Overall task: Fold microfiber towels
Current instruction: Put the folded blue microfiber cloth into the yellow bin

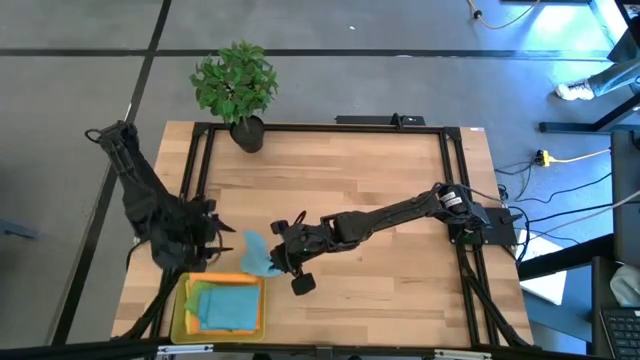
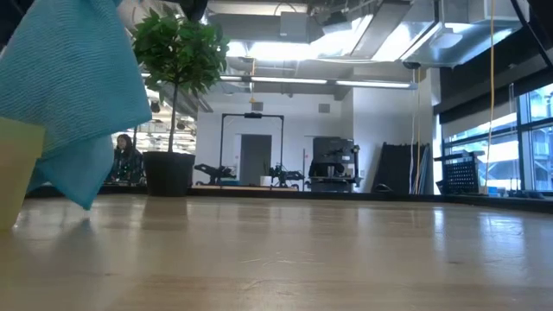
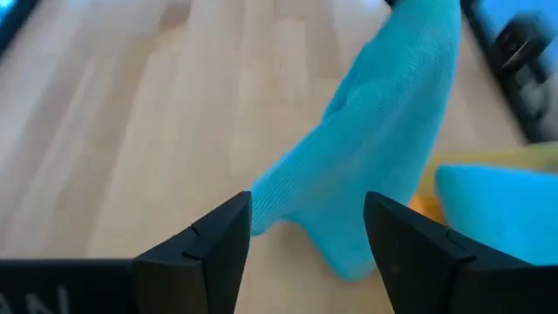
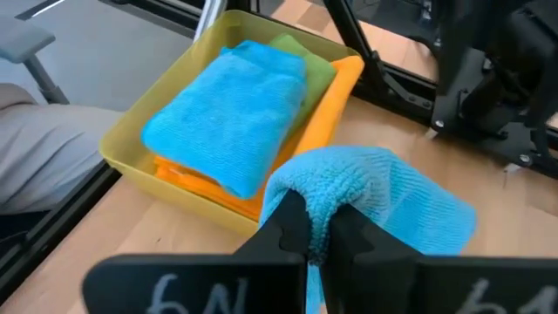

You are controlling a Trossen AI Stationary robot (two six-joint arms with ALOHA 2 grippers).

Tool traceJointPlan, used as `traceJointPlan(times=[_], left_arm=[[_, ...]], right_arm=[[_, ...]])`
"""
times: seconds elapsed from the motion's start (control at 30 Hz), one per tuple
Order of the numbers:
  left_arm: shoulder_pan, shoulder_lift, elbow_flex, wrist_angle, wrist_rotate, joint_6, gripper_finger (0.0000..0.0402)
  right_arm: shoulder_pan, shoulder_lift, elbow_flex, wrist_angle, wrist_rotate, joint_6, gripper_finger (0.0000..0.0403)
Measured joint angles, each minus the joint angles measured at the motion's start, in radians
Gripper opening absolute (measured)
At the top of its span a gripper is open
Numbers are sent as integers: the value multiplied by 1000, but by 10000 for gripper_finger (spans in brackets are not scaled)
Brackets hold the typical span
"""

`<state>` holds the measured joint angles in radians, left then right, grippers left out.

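Towels sit folded in my tray [image 1: 178,312]; right end effector [image 4: 316,228] pinches 1 last teal towel [image 1: 256,256], left end effector [image 3: 307,228] apart.

**Teal towel pinched beside the tray**

Right gripper [image 4: 316,228] closed on a bunched fold of a teal towel [image 4: 384,196], dark fingers [image 4: 290,228] pressed together with cloth puffing up over the tips. Rest of that towel draped away to one side over the wooden table [image 4: 157,222]. Just beyond, a yellow tray [image 4: 131,139] near the table edge, holding a folded teal towel [image 4: 228,113] on top of an orange towel [image 4: 209,194], with a green towel [image 4: 307,59] showing at the far side. Black frame bars and the other arm [image 4: 488,96] past the tray.
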<state>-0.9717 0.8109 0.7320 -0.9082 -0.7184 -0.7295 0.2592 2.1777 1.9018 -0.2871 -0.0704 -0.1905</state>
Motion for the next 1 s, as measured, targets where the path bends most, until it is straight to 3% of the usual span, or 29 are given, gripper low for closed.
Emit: traceJointPlan(times=[0.17,0.3,0.67,1.0], left_arm=[[52,-174,-123,176,65,86,217],[136,-197,-185,187,117,145,231],[395,-84,-226,347,318,429,241],[485,80,-227,407,449,530,239]], right_arm=[[1,0,0,-10,0,2,8],[0,0,0,-15,0,3,8],[0,0,0,-22,0,25,8],[0,0,0,-24,0,23,9]])
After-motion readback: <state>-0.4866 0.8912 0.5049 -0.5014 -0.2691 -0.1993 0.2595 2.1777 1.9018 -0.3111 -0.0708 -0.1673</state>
